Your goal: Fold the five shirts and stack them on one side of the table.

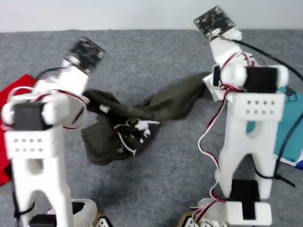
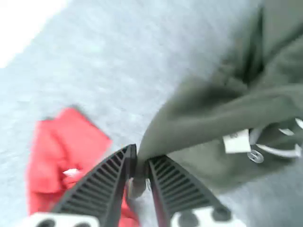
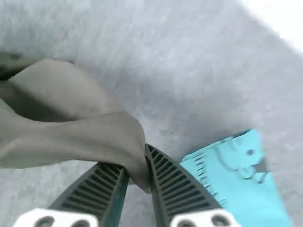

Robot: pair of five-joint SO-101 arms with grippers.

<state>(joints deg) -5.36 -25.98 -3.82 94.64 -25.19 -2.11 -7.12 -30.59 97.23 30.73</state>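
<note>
Counter [image 1: 165, 189], grey fabric cover. Red shirt [image 1: 18, 86] flat beside left end effector [image 2: 140, 158]; teal shirt [image 1: 294, 127] beside right end effector [image 3: 135, 161]; olive shirt [image 1: 118, 142] bunched between them.

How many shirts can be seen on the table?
3: an olive shirt mid-table, a red shirt at the left edge, a teal shirt at the right edge. Others may be hidden.
</note>
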